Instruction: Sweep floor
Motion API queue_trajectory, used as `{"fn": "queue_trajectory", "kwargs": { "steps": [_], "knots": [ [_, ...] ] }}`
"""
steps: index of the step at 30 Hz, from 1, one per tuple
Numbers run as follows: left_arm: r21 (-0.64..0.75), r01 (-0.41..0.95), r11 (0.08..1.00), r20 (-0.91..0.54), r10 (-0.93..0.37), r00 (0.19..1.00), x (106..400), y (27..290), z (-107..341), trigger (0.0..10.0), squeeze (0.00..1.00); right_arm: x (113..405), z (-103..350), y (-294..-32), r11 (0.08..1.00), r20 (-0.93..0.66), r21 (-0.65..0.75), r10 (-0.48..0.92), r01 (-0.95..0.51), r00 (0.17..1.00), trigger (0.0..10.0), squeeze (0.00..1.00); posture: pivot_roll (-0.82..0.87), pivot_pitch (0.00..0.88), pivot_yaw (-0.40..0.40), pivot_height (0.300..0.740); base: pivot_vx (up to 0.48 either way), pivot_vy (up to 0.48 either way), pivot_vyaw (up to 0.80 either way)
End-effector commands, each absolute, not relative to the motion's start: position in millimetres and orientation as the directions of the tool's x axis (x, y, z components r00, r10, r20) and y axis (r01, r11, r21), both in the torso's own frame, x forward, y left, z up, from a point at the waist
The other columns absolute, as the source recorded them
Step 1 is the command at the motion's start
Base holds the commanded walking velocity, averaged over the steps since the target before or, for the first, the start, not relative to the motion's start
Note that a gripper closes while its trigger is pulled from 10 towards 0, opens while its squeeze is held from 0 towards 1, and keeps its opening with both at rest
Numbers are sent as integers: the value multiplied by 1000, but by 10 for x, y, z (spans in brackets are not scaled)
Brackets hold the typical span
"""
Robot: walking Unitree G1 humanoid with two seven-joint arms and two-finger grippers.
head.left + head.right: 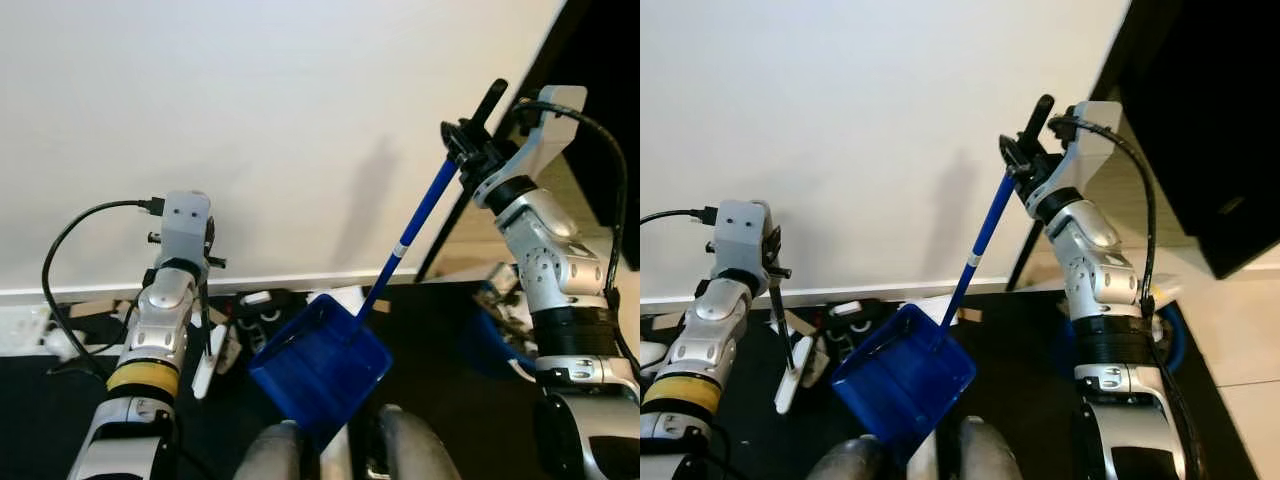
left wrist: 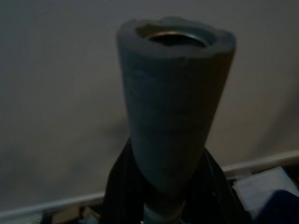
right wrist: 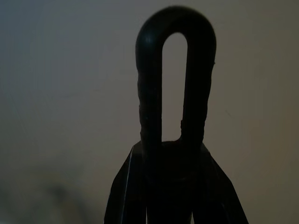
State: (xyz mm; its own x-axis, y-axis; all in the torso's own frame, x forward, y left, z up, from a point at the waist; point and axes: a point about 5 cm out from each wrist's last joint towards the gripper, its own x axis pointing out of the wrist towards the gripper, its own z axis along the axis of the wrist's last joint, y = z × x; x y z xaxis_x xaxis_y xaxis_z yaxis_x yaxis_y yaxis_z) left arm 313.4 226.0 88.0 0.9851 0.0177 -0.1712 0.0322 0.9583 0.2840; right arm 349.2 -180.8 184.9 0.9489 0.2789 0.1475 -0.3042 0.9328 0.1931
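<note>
A blue dustpan hangs tilted just above the dark floor in front of my legs. Its long blue pole rises up and to the right and ends in a black loop grip. My right gripper is shut on that grip, raised high near the wall. My left gripper is lower on the left, shut on the grey foam end of a broom handle. The thin rod runs down from it to a white brush head by the baseboard.
A white wall with a baseboard stands close ahead. Small clutter lies along its foot on the dark floor. A blue object sits behind my right arm. A dark opening is at the right.
</note>
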Motion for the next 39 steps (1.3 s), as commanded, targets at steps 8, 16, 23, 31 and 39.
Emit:
{"fn": "queue_trajectory", "kwargs": {
  "steps": [8,16,23,31,39],
  "knots": [
    [226,61,972,-199,-15,980,3078,2227,880,10000,0,3370,1710,-1927,953,118,172,230,-248,966,10000,0,65,51,2,740,0,22,0],
    [259,142,955,-236,-80,968,3055,2061,795,10000,0,3216,1618,-2072,973,89,150,161,-173,983,10000,0,49,58,14,740,0,-480,0],
    [251,150,956,-245,-87,966,3041,2036,792,10000,0,3142,1611,-2159,987,75,117,104,-113,992,10000,0,39,61,20,740,0,-480,0],
    [221,119,968,-259,-59,964,3041,2079,757,10000,0,3059,1733,-2463,998,38,-24,-51,52,998,10000,0,29,68,18,740,0,-120,0],
    [236,81,968,-291,-9,957,2991,2171,629,10000,0,3013,1742,-2593,984,28,-125,-121,123,992,10000,0,21,72,14,740,0,0,0]
  ]
}}
